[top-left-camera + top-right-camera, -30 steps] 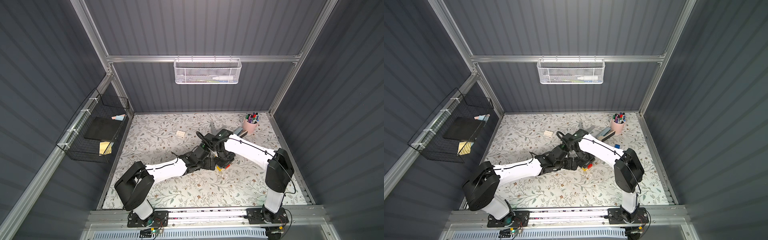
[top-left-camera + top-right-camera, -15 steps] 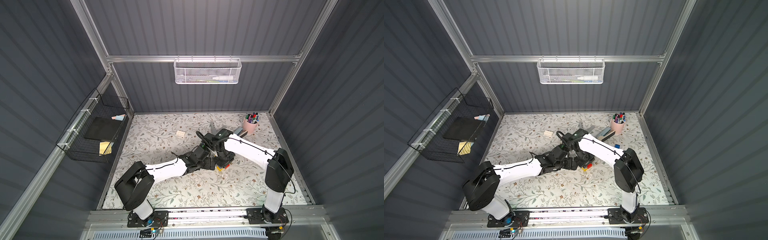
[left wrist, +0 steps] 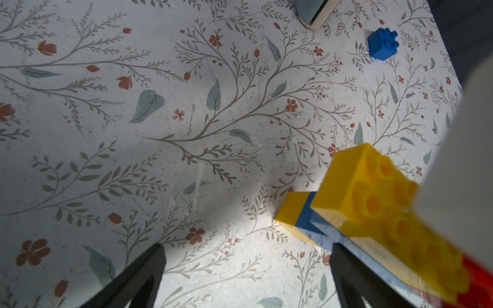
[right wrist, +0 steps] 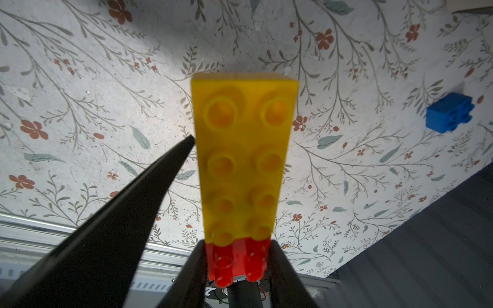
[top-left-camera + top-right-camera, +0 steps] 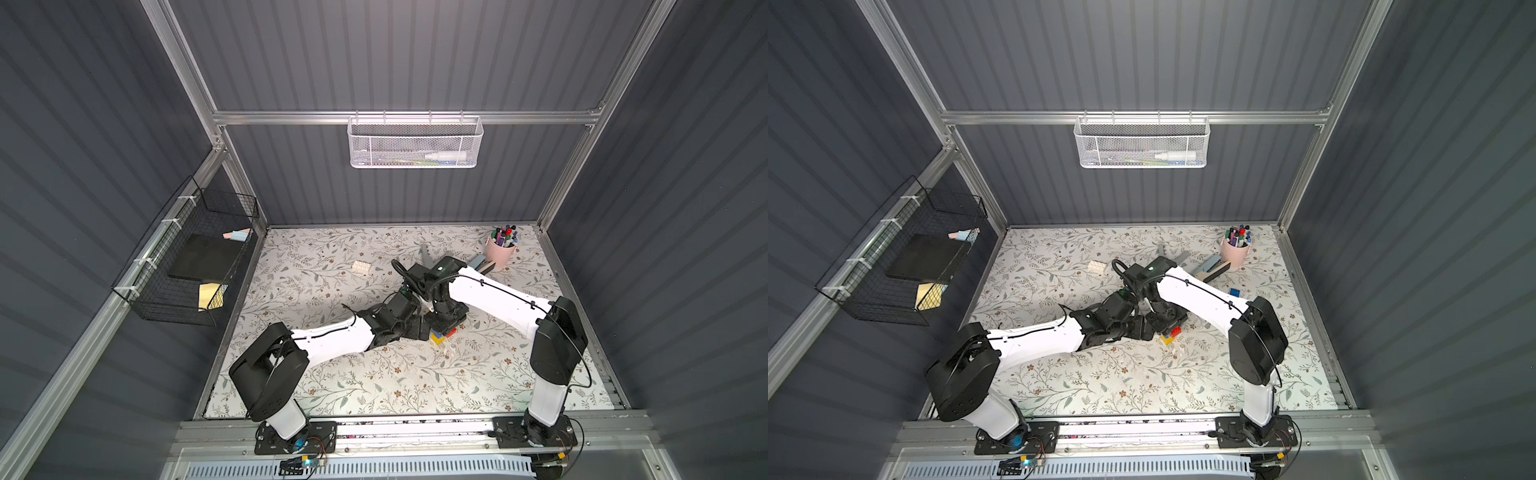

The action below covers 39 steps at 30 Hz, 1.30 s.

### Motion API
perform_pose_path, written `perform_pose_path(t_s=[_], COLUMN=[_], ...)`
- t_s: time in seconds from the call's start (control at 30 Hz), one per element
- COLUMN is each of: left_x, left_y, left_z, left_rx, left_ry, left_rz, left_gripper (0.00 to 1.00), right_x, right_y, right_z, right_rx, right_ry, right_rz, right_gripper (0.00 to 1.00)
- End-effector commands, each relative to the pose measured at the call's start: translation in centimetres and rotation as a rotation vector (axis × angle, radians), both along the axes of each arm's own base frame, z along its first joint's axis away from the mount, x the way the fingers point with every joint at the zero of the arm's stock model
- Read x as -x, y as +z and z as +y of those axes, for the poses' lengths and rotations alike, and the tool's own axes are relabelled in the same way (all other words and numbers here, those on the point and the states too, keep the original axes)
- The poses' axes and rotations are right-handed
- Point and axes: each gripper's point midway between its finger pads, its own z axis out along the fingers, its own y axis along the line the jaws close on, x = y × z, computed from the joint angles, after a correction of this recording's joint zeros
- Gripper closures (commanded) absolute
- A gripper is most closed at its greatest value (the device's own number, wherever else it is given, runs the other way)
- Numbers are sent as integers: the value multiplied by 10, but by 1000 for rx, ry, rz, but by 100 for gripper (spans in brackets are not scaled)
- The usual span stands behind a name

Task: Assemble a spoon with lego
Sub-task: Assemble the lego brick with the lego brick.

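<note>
Floral tabletop [image 5: 332, 374] sits inside grey ribbed walls [image 5: 415, 62]. On the left wall a black wire basket [image 5: 174, 316] holds a black pad [image 5: 203, 257] and yellow paper [image 5: 210, 295]. A white brick [image 5: 362, 267] lies alone. The white mesh basket [image 5: 415, 120] on the back wall holds a white bottle [image 5: 444, 156]. Mid-table, the left gripper [image 3: 246, 249] is spread wide beside the spoon [image 4: 242, 149], which the right gripper [image 4: 238, 256] pinches at its red end. A pink cup [image 5: 500, 257] holds markers [image 5: 505, 235]. A loose blue brick [image 5: 1235, 292] shows in a top view and both wrist views
</note>
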Motion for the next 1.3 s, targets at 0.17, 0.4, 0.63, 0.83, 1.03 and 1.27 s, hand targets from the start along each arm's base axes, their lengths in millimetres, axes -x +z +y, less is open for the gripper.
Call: perform_pose_path(t_s=[0.17,0.4,0.63,0.83,1.03,1.27], left_x=[9,10,11,11,5,-40], left_y=[17,16,17,22,32,54], left_z=[-19,-18,-16,0,54,115], left_rx=[77,75,73,45,0,-25], left_ry=[-70,-70,-66,-28,106,238], left_rz=[-23,-19,-22,-34,-31,-31], left_gripper=[1,1,1,1,1,1], right_x=[-9,-7,-11,-12,-13,-15], right_y=[-4,0,4,27,76,115], right_z=[23,25,26,21,19,18], right_rx=[-110,-135,-143,-179,-331,-483], right_ry=[-16,-16,-22,-34,-30,-10], right_rz=[-32,-28,-43,-83,-214,-354], right_gripper=[60,53,50,37,20,1])
